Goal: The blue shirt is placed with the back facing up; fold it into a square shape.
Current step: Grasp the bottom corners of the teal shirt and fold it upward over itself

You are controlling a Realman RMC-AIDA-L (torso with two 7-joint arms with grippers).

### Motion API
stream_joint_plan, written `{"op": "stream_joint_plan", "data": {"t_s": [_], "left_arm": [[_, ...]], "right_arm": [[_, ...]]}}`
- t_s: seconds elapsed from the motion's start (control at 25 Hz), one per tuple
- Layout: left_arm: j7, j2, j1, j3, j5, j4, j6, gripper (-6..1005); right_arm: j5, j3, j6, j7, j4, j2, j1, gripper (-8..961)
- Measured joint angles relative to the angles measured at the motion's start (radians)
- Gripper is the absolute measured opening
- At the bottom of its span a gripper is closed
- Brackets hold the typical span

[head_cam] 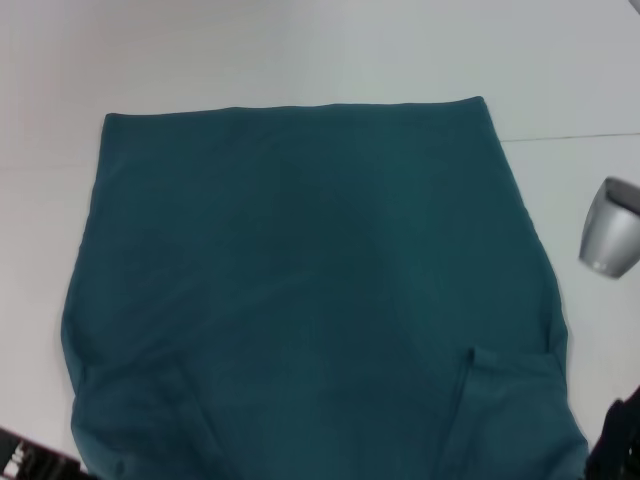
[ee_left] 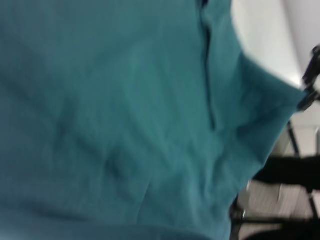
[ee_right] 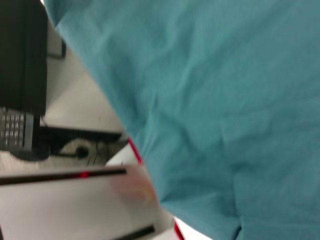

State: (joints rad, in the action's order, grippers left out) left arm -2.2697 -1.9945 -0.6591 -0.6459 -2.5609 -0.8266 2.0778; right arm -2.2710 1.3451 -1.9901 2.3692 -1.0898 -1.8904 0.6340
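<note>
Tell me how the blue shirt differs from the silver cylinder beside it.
The blue shirt is dark teal; the silver cylinder is shiny grey. The shirt lies spread flat and lightly creased; the cylinder is smooth and tilted. The shirt is far larger than the cylinder. Both show against the white table, apart from each other.

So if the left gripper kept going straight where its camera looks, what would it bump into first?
Most likely the blue shirt, which fills nearly all of the left wrist view. The gripper's own fingers aren't visible, so that's a guess.
</note>
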Motion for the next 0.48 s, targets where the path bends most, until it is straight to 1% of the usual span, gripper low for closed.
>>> {"op": "stream_joint_plan", "data": {"t_s": [0.08,0.12,0.2,0.36,0.48], "left_arm": [[0.004,0.009,-0.001,0.029,0.033,-0.002,0.000,26],[0.005,0.017,-0.002,0.050,0.060,-0.004,0.000,26],[0.007,0.024,-0.005,0.073,0.078,-0.005,-0.002,27],[0.019,0.036,-0.018,0.147,0.112,-0.007,-0.014,27],[0.025,0.039,-0.022,0.186,0.121,-0.008,-0.065,27]], "right_arm": [[-0.001,-0.043,0.002,-0.026,0.000,0.001,0.000,55],[-0.005,-0.074,0.004,-0.041,0.000,0.001,0.000,55],[-0.029,-0.136,0.005,-0.065,0.000,-0.001,0.001,55],[-0.116,-0.339,0.026,-0.109,0.000,-0.022,0.014,55],[-0.126,-0.439,0.045,-0.132,0.000,-0.032,0.015,55]]}}
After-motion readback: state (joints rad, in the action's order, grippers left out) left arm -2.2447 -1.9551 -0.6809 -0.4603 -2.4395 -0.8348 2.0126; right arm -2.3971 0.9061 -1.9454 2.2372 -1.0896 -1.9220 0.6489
